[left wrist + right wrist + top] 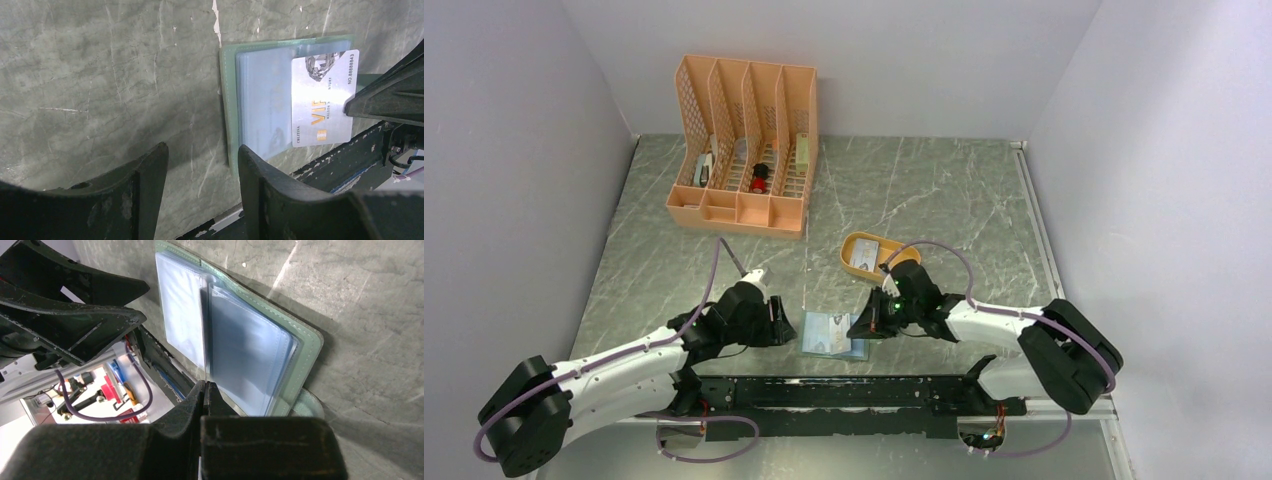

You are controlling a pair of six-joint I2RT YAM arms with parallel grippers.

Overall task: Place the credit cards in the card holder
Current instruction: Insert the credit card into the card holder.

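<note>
Credit cards (322, 100), two: one in right pincer (205, 386), another in tray (865, 236).

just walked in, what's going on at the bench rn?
The right gripper is shut on a silver credit card and holds it over the clear sleeves of the card holder, which lies open and flat. Whether the card has entered a sleeve can't be told. The left gripper is open at the holder's left edge, holding nothing. A second card lies in the yellow tray.
</note>
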